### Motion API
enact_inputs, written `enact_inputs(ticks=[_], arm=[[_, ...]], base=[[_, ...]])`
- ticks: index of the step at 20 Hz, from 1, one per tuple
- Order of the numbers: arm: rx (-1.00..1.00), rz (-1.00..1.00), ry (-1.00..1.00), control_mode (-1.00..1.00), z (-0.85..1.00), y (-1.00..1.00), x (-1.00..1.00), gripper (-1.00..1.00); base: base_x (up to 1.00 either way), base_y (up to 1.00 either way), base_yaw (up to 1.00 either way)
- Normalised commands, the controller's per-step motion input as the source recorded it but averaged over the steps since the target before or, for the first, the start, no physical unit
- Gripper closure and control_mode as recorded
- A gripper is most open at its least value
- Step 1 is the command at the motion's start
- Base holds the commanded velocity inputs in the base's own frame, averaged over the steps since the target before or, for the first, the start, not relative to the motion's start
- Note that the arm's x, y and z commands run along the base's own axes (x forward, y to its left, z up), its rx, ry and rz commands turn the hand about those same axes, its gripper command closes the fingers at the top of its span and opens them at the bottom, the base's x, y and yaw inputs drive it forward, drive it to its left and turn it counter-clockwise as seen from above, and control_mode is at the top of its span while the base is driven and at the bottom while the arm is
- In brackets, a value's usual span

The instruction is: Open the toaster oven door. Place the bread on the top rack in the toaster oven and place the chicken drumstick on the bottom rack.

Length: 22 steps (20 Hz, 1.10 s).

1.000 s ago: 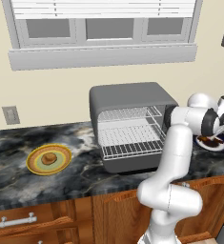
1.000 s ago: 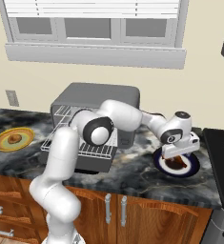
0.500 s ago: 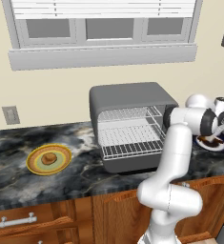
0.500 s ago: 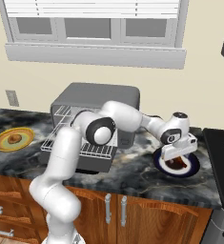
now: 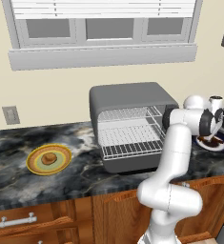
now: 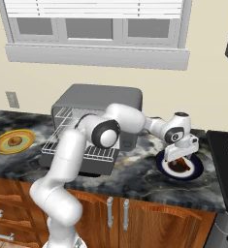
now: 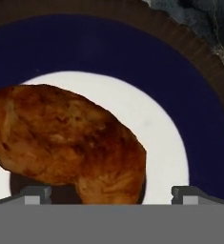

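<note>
The toaster oven (image 5: 127, 97) (image 6: 98, 97) stands on the counter with its door (image 5: 132, 165) (image 6: 84, 166) folded down flat and both wire racks bare. The bread (image 5: 48, 158) (image 6: 14, 141) lies on a yellow plate (image 5: 33, 164) far to the left. The chicken drumstick (image 7: 70, 143) (image 6: 179, 166) (image 5: 209, 141) rests on a blue-rimmed plate (image 6: 198, 168) (image 7: 199, 119) right of the oven. My gripper (image 6: 181, 156) (image 7: 111, 194) hangs open just above the drumstick, pointing down, one fingertip (image 7: 37, 193) on each side of it.
A black stovetop (image 6: 227, 147) lies just right of the blue plate. The lowered oven door ends short of the counter's front edge. Wooden cabinets with handles (image 6: 116, 213) run below, and a window sill (image 6: 96, 55) sits above the oven.
The hand has tilted slightly more upright over the blue plate and the drumstick. The jaws stay wide, and nothing else has moved.
</note>
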Motion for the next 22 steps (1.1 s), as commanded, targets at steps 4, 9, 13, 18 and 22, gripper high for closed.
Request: enact_inputs(ticks=[4, 9, 13, 18, 22], arm=[[0.0, 0.08, 0.07, -1.0, -0.14, 0.0, 0.0, -1.0], [0.01, 0.08, 0.04, -1.0, -0.14, 0.0, 0.0, -1.0], [0.03, 0.06, 0.0, -1.0, -0.1, 0.0, 0.0, 1.0], [0.03, 0.05, 0.03, -1.0, -0.03, 0.0, 0.0, 1.0], [0.05, 0.03, 0.04, -1.0, 0.0, 0.0, 0.0, 1.0]], base=[[0.0, 0.0, 0.0], [0.0, 0.0, 0.0], [0.0, 0.0, 0.0], [0.0, 0.0, 0.0], [0.0, 0.0, 0.0]])
